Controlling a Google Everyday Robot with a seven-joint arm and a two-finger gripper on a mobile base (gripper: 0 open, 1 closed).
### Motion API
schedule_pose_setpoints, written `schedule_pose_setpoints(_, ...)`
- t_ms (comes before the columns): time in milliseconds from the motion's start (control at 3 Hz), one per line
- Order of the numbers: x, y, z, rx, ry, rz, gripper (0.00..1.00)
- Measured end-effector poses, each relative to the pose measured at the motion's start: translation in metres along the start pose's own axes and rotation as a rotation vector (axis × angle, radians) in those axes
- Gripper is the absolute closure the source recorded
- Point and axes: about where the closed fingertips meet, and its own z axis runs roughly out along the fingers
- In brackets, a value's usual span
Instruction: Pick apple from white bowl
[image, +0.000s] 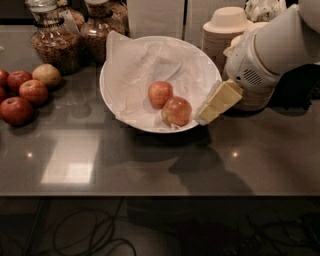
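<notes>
The white bowl sits on the dark counter, lined with crumpled white paper. Two apples lie in it. The smaller, rounder pinkish-red apple is near the middle. A larger red apple with yellow-orange patches lies just right and in front of it. My gripper comes in from the right on the white arm. Its pale yellow tip is at the bowl's right rim, just right of the larger apple and apart from the smaller one. It holds nothing that I can see.
A group of dark red apples and a tan one lie at the left. Two glass jars stand behind the bowl at the left. Stacked beige bowls stand right behind my arm.
</notes>
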Motion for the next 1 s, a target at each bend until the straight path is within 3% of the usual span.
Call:
schedule_pose_setpoints(333,-0.026,-0.008,0.03,-0.017,-0.095,0.007,0.0)
schedule_pose_setpoints(1000,-0.058,-0.003,0.07,-0.163,-0.204,-0.076,0.0)
